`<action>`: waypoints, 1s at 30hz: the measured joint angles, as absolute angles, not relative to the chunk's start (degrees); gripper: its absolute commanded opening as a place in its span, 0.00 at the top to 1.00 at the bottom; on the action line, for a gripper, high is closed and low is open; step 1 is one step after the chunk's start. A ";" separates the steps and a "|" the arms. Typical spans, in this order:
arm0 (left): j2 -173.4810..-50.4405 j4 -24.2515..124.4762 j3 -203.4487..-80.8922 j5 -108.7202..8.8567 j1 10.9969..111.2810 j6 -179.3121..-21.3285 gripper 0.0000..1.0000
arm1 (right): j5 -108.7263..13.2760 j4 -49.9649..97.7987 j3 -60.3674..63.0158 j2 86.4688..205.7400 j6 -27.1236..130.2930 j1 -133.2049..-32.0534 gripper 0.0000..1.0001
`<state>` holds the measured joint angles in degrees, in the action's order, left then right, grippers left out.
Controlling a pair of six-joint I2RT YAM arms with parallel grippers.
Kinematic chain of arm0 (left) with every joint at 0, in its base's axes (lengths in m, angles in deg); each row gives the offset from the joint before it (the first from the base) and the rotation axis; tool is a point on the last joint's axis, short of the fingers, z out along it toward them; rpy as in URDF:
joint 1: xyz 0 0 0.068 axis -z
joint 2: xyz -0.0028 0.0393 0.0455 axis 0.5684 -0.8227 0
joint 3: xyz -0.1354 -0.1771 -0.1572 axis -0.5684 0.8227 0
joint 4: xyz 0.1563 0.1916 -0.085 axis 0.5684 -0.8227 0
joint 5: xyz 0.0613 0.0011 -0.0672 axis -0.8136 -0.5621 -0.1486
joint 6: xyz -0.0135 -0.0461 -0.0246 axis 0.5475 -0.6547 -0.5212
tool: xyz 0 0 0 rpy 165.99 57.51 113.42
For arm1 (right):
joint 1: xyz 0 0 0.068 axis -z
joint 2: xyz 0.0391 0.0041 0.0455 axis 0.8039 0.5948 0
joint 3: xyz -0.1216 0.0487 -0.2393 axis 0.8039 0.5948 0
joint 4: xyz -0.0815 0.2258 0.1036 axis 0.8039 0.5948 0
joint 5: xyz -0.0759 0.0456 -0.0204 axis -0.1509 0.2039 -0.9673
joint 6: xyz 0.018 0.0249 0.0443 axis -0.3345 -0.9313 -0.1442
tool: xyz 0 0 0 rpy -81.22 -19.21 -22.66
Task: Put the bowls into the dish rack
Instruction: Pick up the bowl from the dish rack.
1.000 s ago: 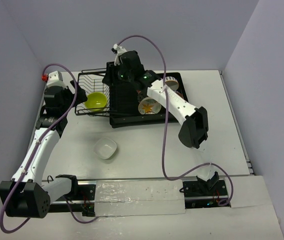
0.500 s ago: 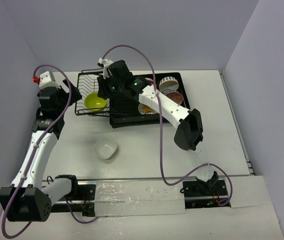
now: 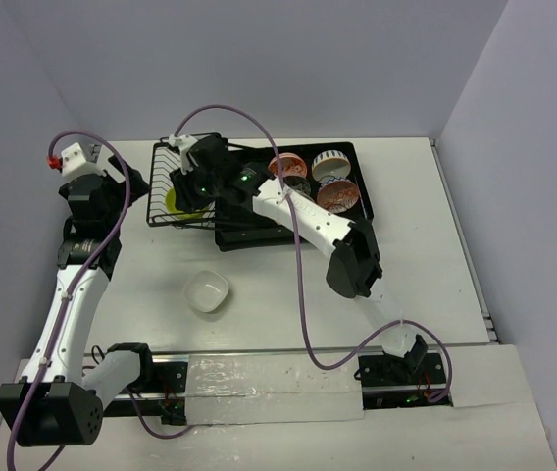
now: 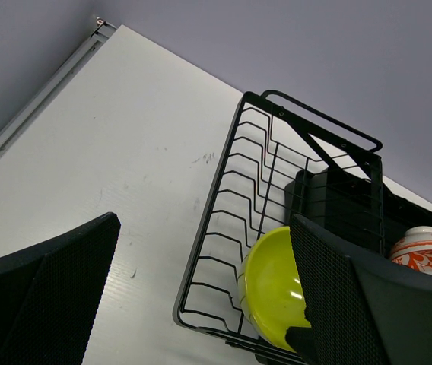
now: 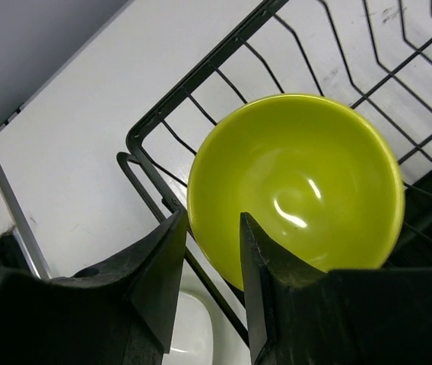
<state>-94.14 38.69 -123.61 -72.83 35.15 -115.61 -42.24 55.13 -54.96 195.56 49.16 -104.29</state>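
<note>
The lime green bowl lies tilted in the wire basket of the black dish rack. My right gripper hovers over it with the jaws partly apart. The bowl's near rim shows in the gap, with one finger over the inside. I cannot tell whether either finger touches the rim. My left gripper stands wide open beside the basket's left edge, holding nothing. Patterned bowls stand in the slatted tray. A plain cream bowl sits on the table.
The right arm's elbow reaches across the rack's front. The left arm runs along the left side of the table. Walls close in the table at the back and on both sides.
My right gripper has swung left from the middle of the rack to above the lime green bowl in the wire basket. The left gripper has drawn back to the left.
</note>
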 measured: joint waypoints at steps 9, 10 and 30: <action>-94.77 38.64 -123.61 -71.82 33.23 -116.44 0.01 | -42.44 54.68 -55.79 197.07 49.10 -105.01 0.55; -94.86 38.64 -123.61 -71.58 33.10 -116.49 0.01 | -42.46 54.65 -55.81 197.12 49.10 -105.07 0.55; -95.60 38.64 -123.61 -68.11 32.27 -117.12 0.01 | -41.61 51.92 -60.66 202.34 47.55 -105.45 0.49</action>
